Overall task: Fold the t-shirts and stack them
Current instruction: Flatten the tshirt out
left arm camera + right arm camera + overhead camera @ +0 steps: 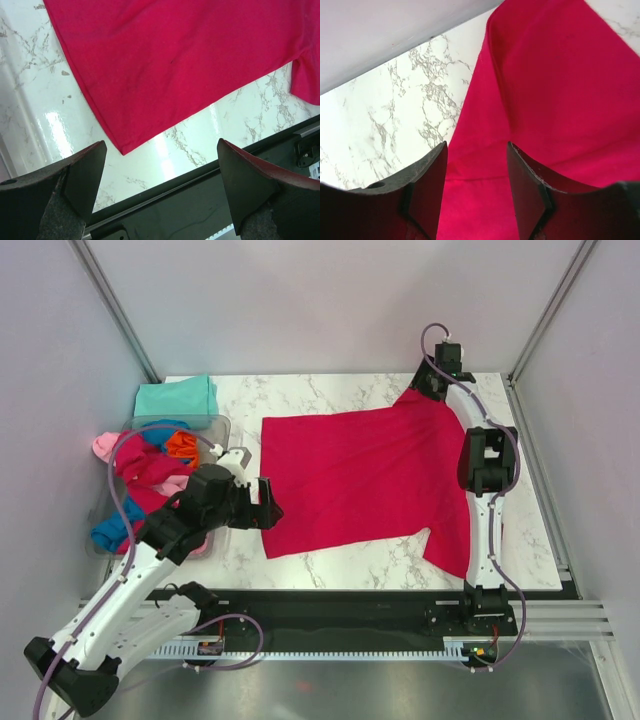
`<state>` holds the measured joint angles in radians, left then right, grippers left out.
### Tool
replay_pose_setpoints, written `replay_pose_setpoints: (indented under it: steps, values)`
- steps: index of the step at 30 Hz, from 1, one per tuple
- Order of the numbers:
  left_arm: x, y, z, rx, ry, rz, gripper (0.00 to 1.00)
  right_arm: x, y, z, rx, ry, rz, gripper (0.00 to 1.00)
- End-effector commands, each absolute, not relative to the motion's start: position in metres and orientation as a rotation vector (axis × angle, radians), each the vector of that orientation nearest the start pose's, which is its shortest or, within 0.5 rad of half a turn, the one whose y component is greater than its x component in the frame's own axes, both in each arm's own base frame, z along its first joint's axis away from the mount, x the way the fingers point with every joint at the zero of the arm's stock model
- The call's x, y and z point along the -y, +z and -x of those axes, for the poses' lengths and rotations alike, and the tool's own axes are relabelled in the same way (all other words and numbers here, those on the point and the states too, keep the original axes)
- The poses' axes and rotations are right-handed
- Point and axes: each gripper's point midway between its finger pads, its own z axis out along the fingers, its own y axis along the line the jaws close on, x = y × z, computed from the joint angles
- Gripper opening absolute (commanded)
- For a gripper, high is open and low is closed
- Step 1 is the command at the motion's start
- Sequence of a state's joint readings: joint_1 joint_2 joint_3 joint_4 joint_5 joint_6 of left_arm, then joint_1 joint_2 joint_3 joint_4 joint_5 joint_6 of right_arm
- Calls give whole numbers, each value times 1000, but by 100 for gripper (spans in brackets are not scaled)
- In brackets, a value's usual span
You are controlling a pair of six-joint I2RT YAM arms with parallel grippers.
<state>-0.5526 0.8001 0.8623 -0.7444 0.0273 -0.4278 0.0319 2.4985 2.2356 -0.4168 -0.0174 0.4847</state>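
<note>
Our left gripper (pixel 161 144) hung wide open and empty beside a hem corner of the crimson t-shirt (pixel 360 475); our right gripper (pixel 477 145) hovered half-open over its sleeve.

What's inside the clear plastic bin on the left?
Crumpled cloth shirts: pink, orange, blue, red. The left arm covers the clear plastic bin's near side; lower layers are hidden.

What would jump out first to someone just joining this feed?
A big red shirt lies spread flat across the middle of the marble table. At the left a clear bin holds a bright heap of shirts, with a folded teal shirt behind it. The left jaws gape by the red shirt's near-left corner, the right jaws over its far-right sleeve.
</note>
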Motion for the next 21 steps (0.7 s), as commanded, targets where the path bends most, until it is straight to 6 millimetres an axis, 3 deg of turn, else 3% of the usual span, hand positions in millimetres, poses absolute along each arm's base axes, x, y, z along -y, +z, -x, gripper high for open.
replay_pose_setpoints:
  steps: [1,4,21]
  values:
    - [142,194,-194,-2283,-542,-110,100,-40,83,-668,-2147,240,-549,58]
    - [135,200,-198,-2253,-496,-101,100,-37,74,-668,-2140,207,-563,58]
    - [138,197,-200,-2265,-503,-114,100,-34,40,-673,-2141,175,-566,55]
